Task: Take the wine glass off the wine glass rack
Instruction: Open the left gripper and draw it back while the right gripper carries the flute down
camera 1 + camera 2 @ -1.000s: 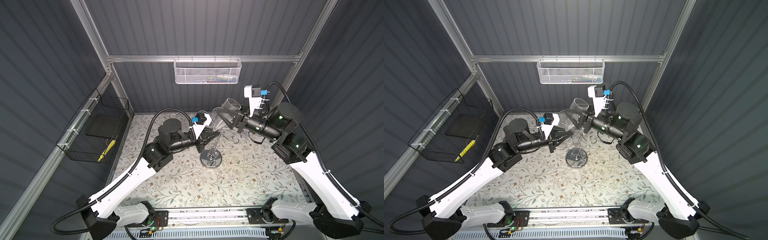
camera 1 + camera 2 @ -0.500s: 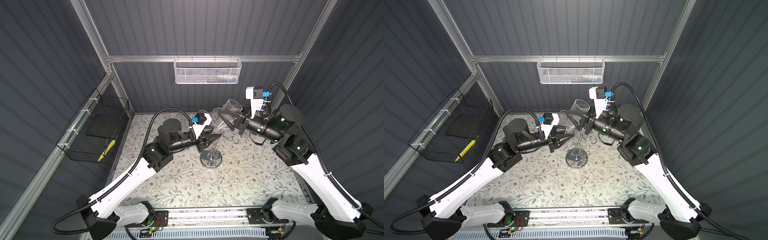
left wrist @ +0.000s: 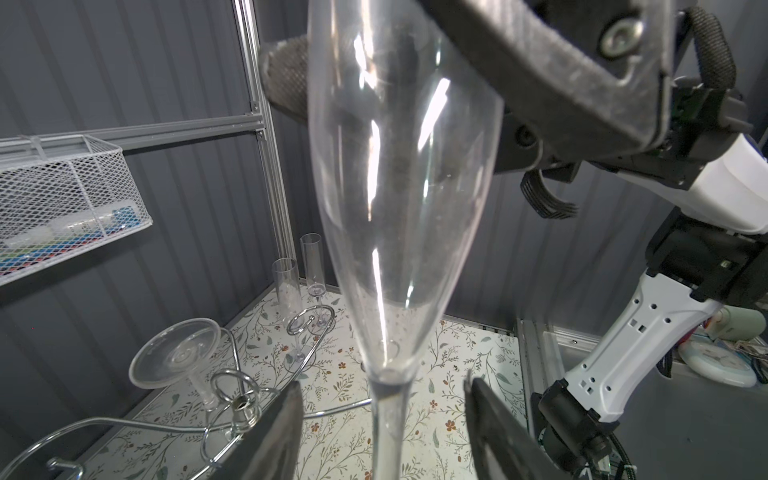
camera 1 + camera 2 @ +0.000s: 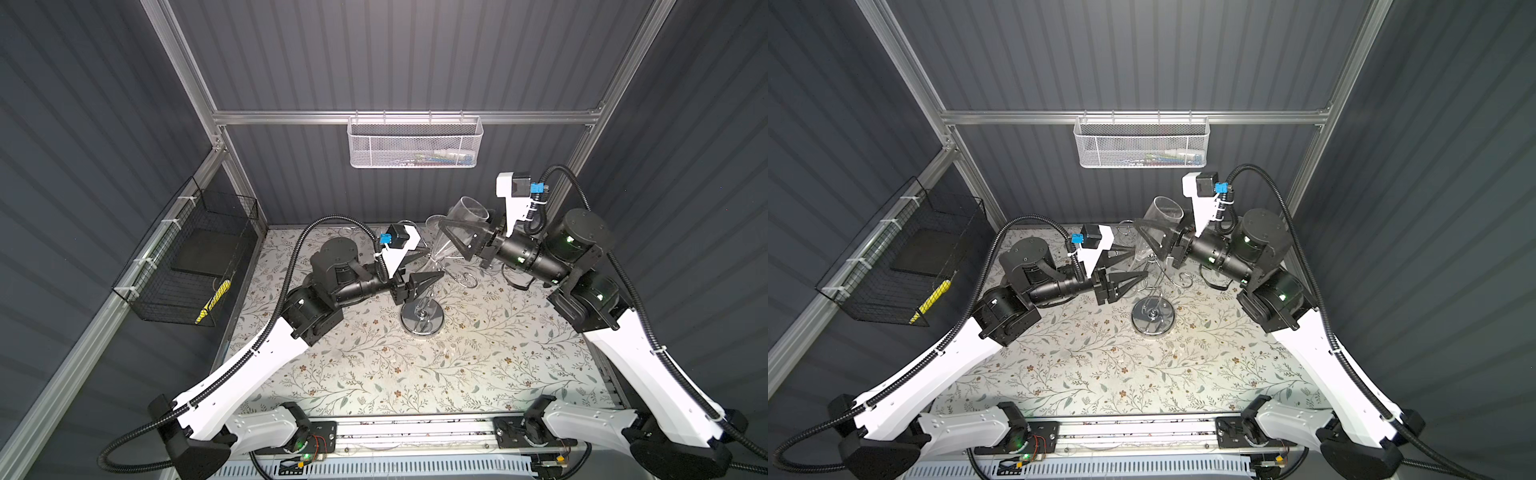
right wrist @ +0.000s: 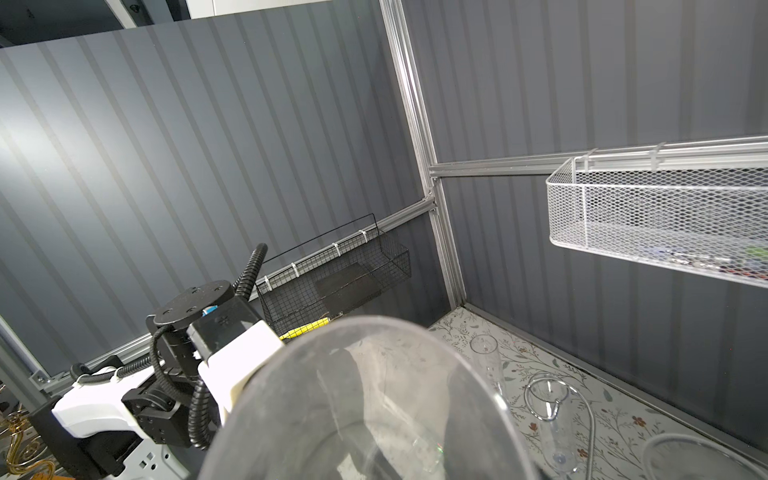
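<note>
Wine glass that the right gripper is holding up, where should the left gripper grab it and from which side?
Probably the stem just under the bowl, approached side-on from the left arm's side. The right gripper clamps the wine glass at its wide upper bowl, leaving the thin stem free, and the open left gripper straddles it.

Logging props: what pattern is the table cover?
Table cover: leafy grey-green vines, small brown flowers on white; clearest in a top view.

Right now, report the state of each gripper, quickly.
Left gripper: open, jaws on either side of the wine glass stem, not gripping it.
Right gripper: closed on the wine glass bowl.
</note>
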You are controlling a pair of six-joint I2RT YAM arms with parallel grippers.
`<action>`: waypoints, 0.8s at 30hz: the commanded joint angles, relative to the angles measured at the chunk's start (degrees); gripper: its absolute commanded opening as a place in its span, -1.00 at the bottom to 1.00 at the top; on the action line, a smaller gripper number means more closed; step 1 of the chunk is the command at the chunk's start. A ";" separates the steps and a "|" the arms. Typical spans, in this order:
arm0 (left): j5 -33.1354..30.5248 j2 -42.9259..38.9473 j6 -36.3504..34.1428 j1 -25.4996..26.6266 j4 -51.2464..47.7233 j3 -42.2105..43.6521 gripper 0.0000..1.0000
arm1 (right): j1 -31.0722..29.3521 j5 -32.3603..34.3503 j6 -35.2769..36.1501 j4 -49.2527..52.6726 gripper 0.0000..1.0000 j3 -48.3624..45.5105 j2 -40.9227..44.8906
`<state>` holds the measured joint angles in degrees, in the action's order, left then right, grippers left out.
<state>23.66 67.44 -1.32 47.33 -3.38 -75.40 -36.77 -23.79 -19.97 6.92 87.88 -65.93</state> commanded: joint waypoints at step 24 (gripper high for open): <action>-23.12 -20.71 -1.13 0.29 -3.75 8.69 0.53 | 7.58 22.84 24.57 11.65 -0.12 4.53 10.12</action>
<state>4.43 47.86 -1.50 47.33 -5.98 -67.37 -30.09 -6.33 0.03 18.63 93.03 -56.16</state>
